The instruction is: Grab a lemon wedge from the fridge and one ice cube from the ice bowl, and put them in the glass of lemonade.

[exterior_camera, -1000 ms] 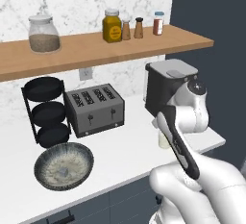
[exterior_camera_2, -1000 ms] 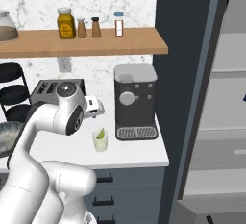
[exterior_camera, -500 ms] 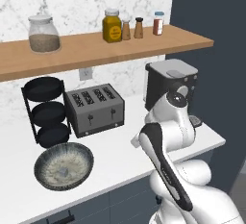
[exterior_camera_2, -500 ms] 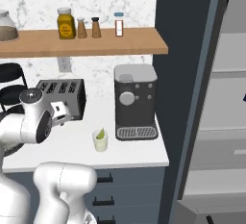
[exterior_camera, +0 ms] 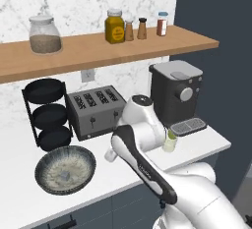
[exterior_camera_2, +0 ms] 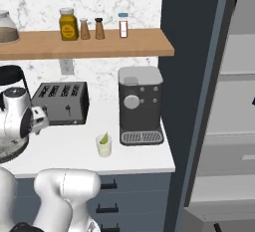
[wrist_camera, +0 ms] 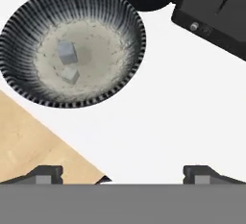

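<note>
Swung left off the glass (exterior_camera_2: 103, 145), arm (exterior_camera: 142, 159) now hangs over the worktop (exterior_camera_2: 74, 149) toward the ice bowl (exterior_camera: 65, 169) at its front left edge, likely lining up for a cube (wrist_camera: 67, 52). Gripper (wrist_camera: 122, 172) wide, empty. Lemon wedge (exterior_camera_2: 104, 139) already sits in the glass before the coffee machine (exterior_camera_2: 140, 104); fridge (exterior_camera_2: 219, 126) stands open at the worktop's right end.

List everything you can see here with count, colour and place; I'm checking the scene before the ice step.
Ice bowl: one, grey, speckled inside, on the counter left of the toaster.
Ice cubes: two, pale grey, in the bowl.
Glass of lemonade: one, clear, yellow-green lemon wedge inside, before the coffee machine.
Toaster: one, grey, against the wall.
Coffee machine: one, dark grey, at the counter's right end.
Tiered rack: one, black, left of the toaster.
Jars and shakers: five, on the wooden shelf.
Fridge: one, grey, open, at the right.
Gripper: one, dark tips, open, above the counter.
</note>
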Available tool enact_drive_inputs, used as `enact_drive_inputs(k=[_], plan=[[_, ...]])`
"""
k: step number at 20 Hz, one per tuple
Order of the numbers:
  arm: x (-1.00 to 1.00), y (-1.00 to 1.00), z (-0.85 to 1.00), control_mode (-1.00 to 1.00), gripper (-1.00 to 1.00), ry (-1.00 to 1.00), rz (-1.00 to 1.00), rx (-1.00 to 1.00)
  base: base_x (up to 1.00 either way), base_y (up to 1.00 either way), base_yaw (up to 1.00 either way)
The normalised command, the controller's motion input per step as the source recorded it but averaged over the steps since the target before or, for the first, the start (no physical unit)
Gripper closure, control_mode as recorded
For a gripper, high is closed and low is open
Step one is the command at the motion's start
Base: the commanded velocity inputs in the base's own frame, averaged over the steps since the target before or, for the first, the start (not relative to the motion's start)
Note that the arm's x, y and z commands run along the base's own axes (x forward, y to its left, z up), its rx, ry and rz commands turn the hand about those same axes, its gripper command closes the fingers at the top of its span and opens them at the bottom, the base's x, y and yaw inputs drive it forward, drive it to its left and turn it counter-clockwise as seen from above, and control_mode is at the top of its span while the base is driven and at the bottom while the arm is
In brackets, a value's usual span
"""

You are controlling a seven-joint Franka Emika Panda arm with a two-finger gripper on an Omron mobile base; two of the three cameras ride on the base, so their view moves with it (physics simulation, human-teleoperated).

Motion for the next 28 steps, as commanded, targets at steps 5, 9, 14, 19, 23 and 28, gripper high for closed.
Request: enact_drive_inputs(k=[5, 9, 14, 19, 23, 28], plan=[[0.21, 0.6, -0.5, -1.0, -1.0, 0.04, 0.05, -0.03, 0.0, 0.0, 0.0], [0.25, 0.83, -0.34, -1.0, -1.0, 0.0, 0.0, -0.05, 0.0, 0.0, 0.0], [0.29, 0.92, -0.02, -1.0, -1.0, 0.02, -0.05, -0.02, 0.0, 0.0, 0.0], [0.23, 0.82, -0.03, -1.0, -1.0, 0.12, 0.0, -0.02, 0.0, 0.0, 0.0], [0.03, 0.29, -0.21, -1.0, -1.0, 0.11, 0.0, 0.0, 0.0, 0.0, 0.0], [-0.12, -0.01, -0.2, -1.0, -1.0, 0.05, 0.0, 0.0, 0.0, 0.0, 0.0]])
